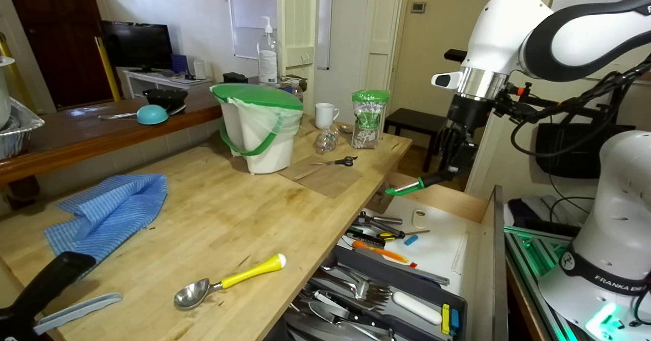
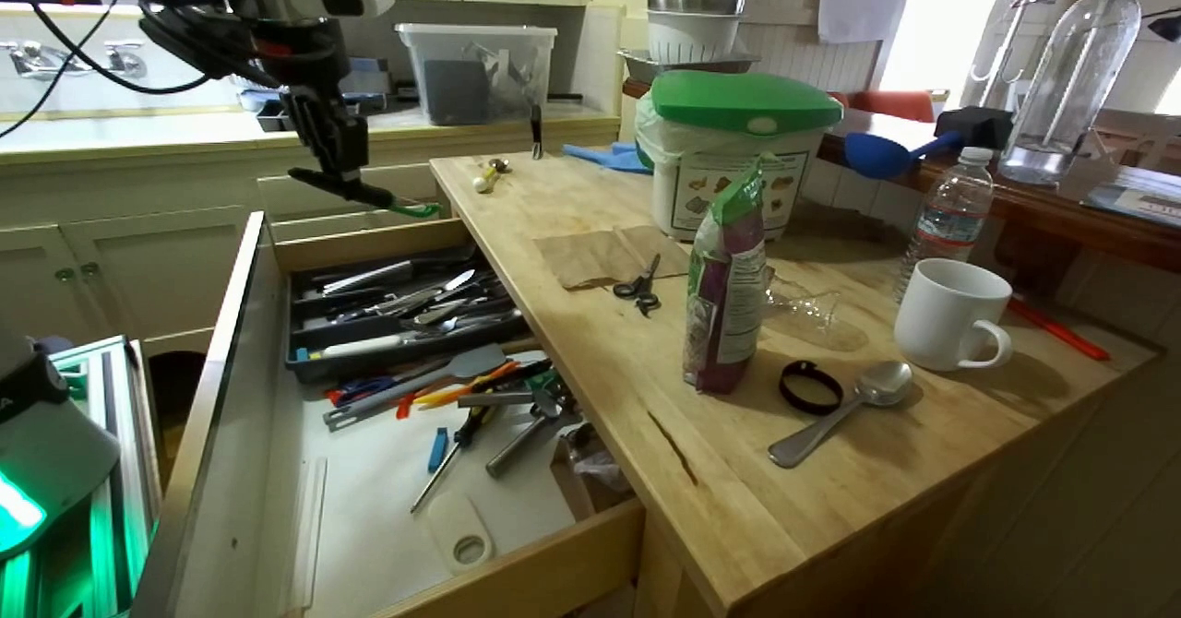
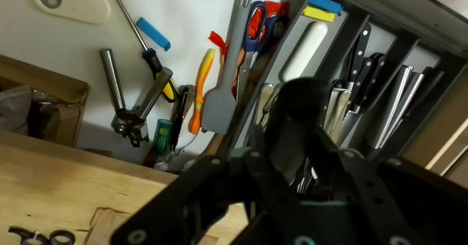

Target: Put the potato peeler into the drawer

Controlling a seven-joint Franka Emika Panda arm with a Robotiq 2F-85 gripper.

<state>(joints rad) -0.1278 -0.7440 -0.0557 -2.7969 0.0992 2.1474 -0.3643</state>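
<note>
The potato peeler has a black handle and a green blade end [image 1: 407, 187], and the blade end also shows in an exterior view [image 2: 415, 209]. My gripper [image 1: 454, 169] is shut on its handle and holds it in the air, tilted, above the open drawer [image 1: 470, 206]. In an exterior view the gripper [image 2: 349, 173] also hangs over the far end of the drawer [image 2: 369, 507], above the cutlery tray. In the wrist view the dark handle [image 3: 301, 95] lies between my gripper's fingers [image 3: 289, 142]; the blade end is mostly hidden.
The drawer holds a grey cutlery tray [image 2: 346, 366], a grey spatula [image 3: 221, 108], a screwdriver [image 3: 155, 62] and a small cardboard box [image 3: 82, 106]. The wooden counter edge [image 1: 325, 249] overhangs it. A bin [image 1: 262, 127], scissors [image 1: 346, 161] and ice cream scoop [image 1: 193, 294] sit on the counter.
</note>
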